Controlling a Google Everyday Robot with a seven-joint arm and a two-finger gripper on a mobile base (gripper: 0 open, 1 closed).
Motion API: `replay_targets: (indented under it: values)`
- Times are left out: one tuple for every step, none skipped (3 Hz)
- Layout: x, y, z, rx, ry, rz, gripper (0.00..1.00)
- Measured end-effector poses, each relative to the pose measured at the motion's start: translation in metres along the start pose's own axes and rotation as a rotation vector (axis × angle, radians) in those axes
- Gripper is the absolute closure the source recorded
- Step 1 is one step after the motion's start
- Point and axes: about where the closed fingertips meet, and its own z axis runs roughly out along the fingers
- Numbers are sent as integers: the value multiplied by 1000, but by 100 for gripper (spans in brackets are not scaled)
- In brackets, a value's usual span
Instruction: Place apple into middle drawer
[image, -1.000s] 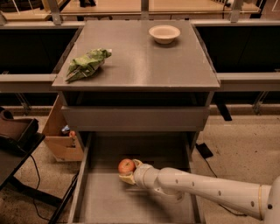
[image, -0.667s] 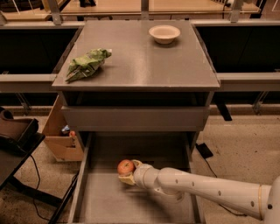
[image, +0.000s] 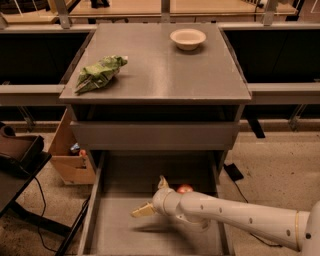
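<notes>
The middle drawer (image: 117, 232) is pulled out at the bottom of the cabinet, a wide shallow grey tray with low side walls. The apple (image: 184, 189), small and red-orange, shows at the back of the drawer, partly hidden behind my wrist. My gripper (image: 151, 196) reaches in from the right on the white arm and hangs over the drawer floor, just left of the apple. Its fingers (image: 143, 210) are spread open and hold nothing. The apple is apart from the fingers.
The cabinet top (image: 165, 75) carries a green wrinkly snack bag (image: 100, 73) at the left and a cream bowl (image: 187, 38) at the back. A shut drawer front (image: 155, 135) sits above the open drawer. A cardboard box (image: 70, 162) and a dark stand (image: 17, 152) are at the left.
The gripper was shut on the apple over the drawer. Now its fingers are open, and the apple is out of them, behind the wrist.
</notes>
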Motion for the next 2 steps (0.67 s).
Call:
replay_targets:
  values:
    - [-6, 3, -2, -13, 2, -16, 0]
    - [-3, 33, -13, -92, 71, -3, 0]
